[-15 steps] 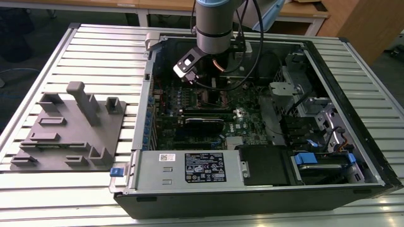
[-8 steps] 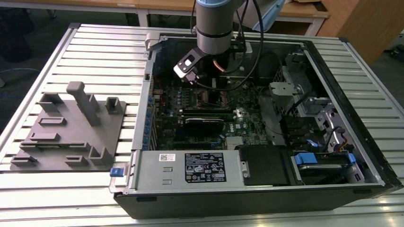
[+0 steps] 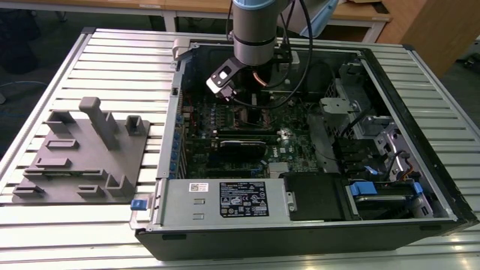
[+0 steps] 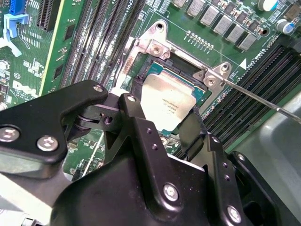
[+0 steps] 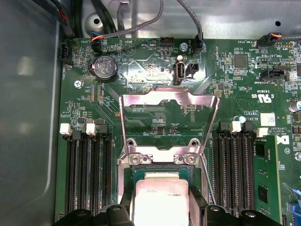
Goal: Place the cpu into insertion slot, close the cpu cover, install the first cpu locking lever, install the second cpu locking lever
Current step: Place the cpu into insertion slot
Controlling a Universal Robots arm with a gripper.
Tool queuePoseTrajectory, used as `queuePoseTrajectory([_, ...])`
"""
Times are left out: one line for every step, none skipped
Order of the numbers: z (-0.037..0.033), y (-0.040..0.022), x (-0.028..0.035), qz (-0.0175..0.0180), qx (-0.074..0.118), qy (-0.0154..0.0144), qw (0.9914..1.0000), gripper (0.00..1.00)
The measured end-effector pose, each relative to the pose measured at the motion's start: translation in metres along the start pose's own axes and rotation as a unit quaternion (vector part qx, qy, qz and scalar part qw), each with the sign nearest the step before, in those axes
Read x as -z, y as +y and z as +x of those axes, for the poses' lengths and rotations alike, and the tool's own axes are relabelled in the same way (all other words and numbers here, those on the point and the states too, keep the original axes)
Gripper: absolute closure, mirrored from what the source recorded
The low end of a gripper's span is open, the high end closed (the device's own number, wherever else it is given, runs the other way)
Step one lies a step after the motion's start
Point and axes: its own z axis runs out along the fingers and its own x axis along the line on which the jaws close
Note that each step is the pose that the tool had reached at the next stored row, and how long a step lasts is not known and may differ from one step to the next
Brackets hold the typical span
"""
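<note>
The cpu [image 4: 165, 96], a flat square chip with a silver-grey top, lies in or just above the insertion slot [image 4: 157, 49], whose silvery rim surrounds it. My gripper [image 4: 164, 110] is shut on the cpu, one black finger [image 4: 131, 106] against each side of it. In the first wrist view the cpu [image 5: 162, 197] sits between the fingertips [image 5: 120, 213] of my gripper [image 5: 162, 214], and the cpu cover [image 5: 169, 100] stands raised open beyond the slot [image 5: 160, 157]. A thin wire locking lever [image 4: 263, 100] sticks out unlatched beside the slot. The exterior view has the gripper [image 3: 251, 104] low over the motherboard.
Black memory slots [image 5: 89, 179] flank the socket on both sides. A coin battery [image 5: 104, 67] and cables [image 5: 195, 28] lie beyond the cover. A black card [image 3: 241, 147], the power supply [image 3: 225, 199] and case walls ring the board. A grey fixture block [image 3: 82, 152] stands on the table.
</note>
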Motion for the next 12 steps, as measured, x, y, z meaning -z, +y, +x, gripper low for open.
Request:
queuePoseTrajectory([0.0000,0.0000,0.0000,0.0000,0.000,0.0000,1.00000,0.46])
queuePoseTrajectory([0.0000,0.0000,0.0000,0.0000,0.000,0.0000,1.00000,0.46])
queuePoseTrajectory([0.0000,0.0000,0.0000,0.0000,0.000,0.0000,1.00000,0.46])
queuePoseTrajectory([0.0000,0.0000,-0.0001,0.0000,0.000,0.0000,1.00000,0.46])
queuePoseTrajectory([0.0000,0.0000,-0.0001,0.0000,0.000,0.0000,1.00000,0.46])
queuePoseTrajectory([0.0000,0.0000,-0.0001,0.0000,0.000,0.0000,1.00000,0.46])
queuePoseTrajectory([0.0000,0.0000,-0.0001,0.0000,0.000,0.0000,1.00000,0.46])
queuePoseTrajectory([0.0000,0.0000,-0.0001,0.0000,0.000,0.0000,1.00000,0.46])
queuePoseTrajectory([0.0000,0.0000,-0.0001,0.0000,0.000,0.0000,1.00000,0.46])
queuePoseTrajectory([-0.0002,0.0000,-0.0002,-0.0001,0.000,0.0001,1.00000,0.46])
queuePoseTrajectory([-0.0005,0.0000,-0.0002,-0.0001,0.000,0.0002,1.00000,0.46])
queuePoseTrajectory([-0.0006,0.0000,-0.0002,-0.0001,0.000,0.0002,1.00000,0.46])
